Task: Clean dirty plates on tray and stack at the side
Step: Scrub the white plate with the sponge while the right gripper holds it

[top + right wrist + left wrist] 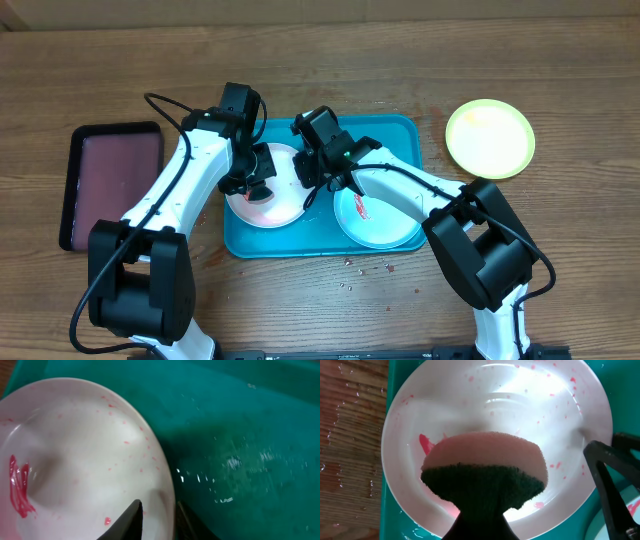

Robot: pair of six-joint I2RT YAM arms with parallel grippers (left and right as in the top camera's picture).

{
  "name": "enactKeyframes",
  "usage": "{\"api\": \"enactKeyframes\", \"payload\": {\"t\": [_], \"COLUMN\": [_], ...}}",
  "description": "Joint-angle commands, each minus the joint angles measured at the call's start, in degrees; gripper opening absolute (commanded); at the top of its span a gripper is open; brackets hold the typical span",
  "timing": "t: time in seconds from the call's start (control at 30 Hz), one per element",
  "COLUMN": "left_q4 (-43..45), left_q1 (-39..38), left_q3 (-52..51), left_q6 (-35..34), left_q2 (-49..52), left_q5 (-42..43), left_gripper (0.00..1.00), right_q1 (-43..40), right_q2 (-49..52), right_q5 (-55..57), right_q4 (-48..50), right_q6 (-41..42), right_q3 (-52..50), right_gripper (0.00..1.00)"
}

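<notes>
The all-white plate (272, 205) lies in the left half of the turquoise tray (400, 130), flecked with red and bearing a red smear (19, 487). My left gripper (258, 180) is shut on a pink sponge with a dark green scrub side (485, 470), pressed on this plate (520, 405). My right gripper (308, 178) straddles the plate's right rim (157, 520), one finger inside and one outside. The teal-rimmed plate (385, 222), with a red smear, lies in the tray's right half. The yellow-green rimmed plate (490, 138) sits on the table, right of the tray.
A black-rimmed maroon tray (110, 185) lies on the wooden table to the left. Water drops wet the turquoise tray floor (240, 435) and the table in front of the tray (360, 268).
</notes>
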Motion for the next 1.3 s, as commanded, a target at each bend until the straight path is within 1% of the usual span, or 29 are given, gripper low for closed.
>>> {"api": "enactKeyframes", "payload": {"t": [0.0, 0.03, 0.07, 0.1, 0.23, 0.4, 0.57, 0.67, 0.73, 0.8, 0.87, 0.9, 0.97, 1.03, 1.13, 1.27], "left_q4": [0.7, 1.1, 1.3, 1.3, 1.2, 1.3, 1.4, 1.5, 1.5, 1.5, 1.5, 1.5, 1.5, 1.7, 2.4, 3.6], "left_q1": [0.0, 0.0, 0.0, 0.0, 0.0, 0.0, 0.0, 0.0, 0.0, 0.0, 0.0, 0.0, 0.0, 0.0, 0.0, 0.0], "left_q3": [-0.4, -0.4, -0.4, -0.4, -0.4, -0.9, -1.2, -1.2, -1.2, -1.2, -1.2, -1.2, -1.2, -1.2, -1.2, -1.4], "left_q6": [-2.2, -2.4, -2.4, -2.4, -2.3, -2.3, -2.3, -2.3, -2.3, -2.3, -2.3, -2.3, -2.3, -2.4, -2.7, -5.3], "left_q2": [0.7, 0.7, 0.7, 0.7, 0.7, 0.7, 0.7, 0.7, 0.7, 0.7, 0.7, 0.7, 0.7, 0.7, 0.7, 0.7], "left_q5": [-0.8, -0.8, -0.8, -0.8, -0.8, -0.8, -0.8, -0.8, -0.8, -0.8, -0.8, -0.8, -0.8, -0.8, -0.8, -0.8], "left_gripper": [0.04, 0.04, 0.04, 0.04, 0.04, 0.04, 0.04, 0.04, 0.04, 0.04, 0.04, 0.04, 0.04, 0.04, 0.04, 0.04], "right_q1": [0.1, 0.1, 0.1, 0.1, 0.1, 0.1, 0.1, 0.0, 0.0, 0.0, 0.0, 0.0, 0.1, 0.0, 0.1, 0.1], "right_q2": [0.1, 0.1, 0.1, 0.1, 0.1, 0.6, 3.8, 3.8, 3.8, 3.8, 3.8, 3.8, 3.8, 3.8, 3.7, 3.5], "right_q5": [0.6, 0.6, 0.6, 0.6, 1.2, 1.3, 1.1, 1.0, 1.0, 1.0, 1.0, 1.0, 1.0, 1.0, 1.0, 1.0], "right_q4": [-1.5, -2.1, -1.9, -1.5, 1.9, 4.9, 5.6, 5.5, 5.7, 5.5, 5.1, 4.7, 4.0, 2.1, -1.2, -5.6], "right_q6": [5.4, 6.4, 6.3, 5.5, -2.8, -7.6, -7.6, -7.5, -7.3, -7.1, -5.8, -4.6, -2.4, 1.7, 6.8, 16.1], "right_q3": [0.3, 0.3, 0.3, 0.3, 0.3, 0.3, 0.3, 0.3, 0.3, 0.3, 0.3, 0.3, 0.4, 1.0, 2.5, 4.7], "right_gripper": [0.19, 0.19, 0.26, 0.29, 0.35, 0.35, 0.36, 0.36, 0.34, 0.26, 0.15, 0.11, 0.10, 0.04, 0.04, 0.04]}}
